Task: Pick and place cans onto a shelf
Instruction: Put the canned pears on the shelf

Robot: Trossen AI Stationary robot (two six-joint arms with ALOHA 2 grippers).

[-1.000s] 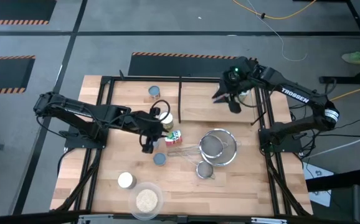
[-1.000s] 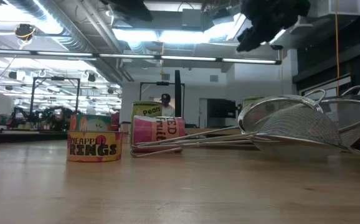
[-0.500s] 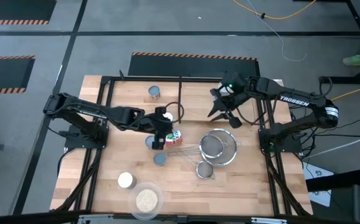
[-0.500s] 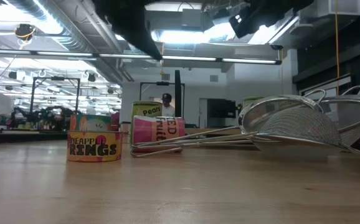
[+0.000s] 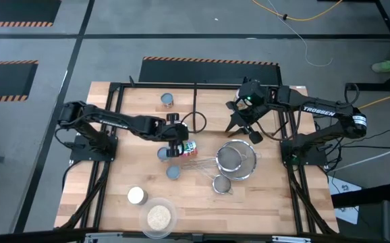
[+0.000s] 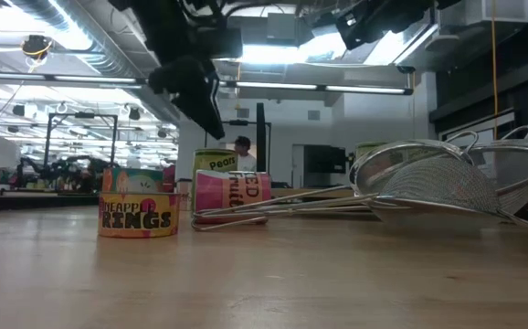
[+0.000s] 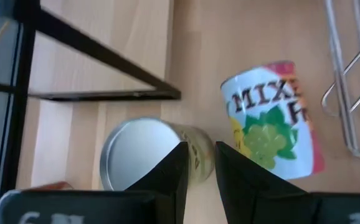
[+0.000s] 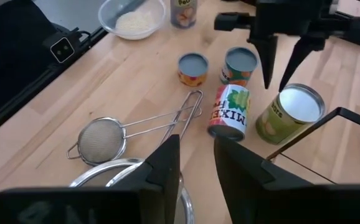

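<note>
A tall pale-green can with a cream top (image 7: 136, 158) stands on the table beside the shelf's near left corner. A green-red-white can (image 7: 273, 127) lies on its side next to it. My left gripper (image 5: 175, 140) hovers open just above the tall can and touches nothing; it also shows in the right wrist view (image 8: 281, 65) and the low view (image 6: 195, 100). My right gripper (image 5: 243, 129) is open and empty above the near edge of the shelf (image 5: 215, 111). Two short cans (image 5: 162, 154) (image 5: 173, 173) stand nearer the front.
Three wire strainers (image 5: 239, 158) (image 5: 222, 183) lie right of the fallen can, one handle reaching toward it. Another can (image 5: 167, 101) stands at the far side left of the shelf, a cream-topped can (image 5: 136, 196) and a dish of grains (image 5: 159, 217) near the front.
My left gripper has gone toward the table's far edge, from over a short can to over the tall cream-topped can, and has come down. My right gripper has left the middle of the shelf and moved toward the table's near edge.
</note>
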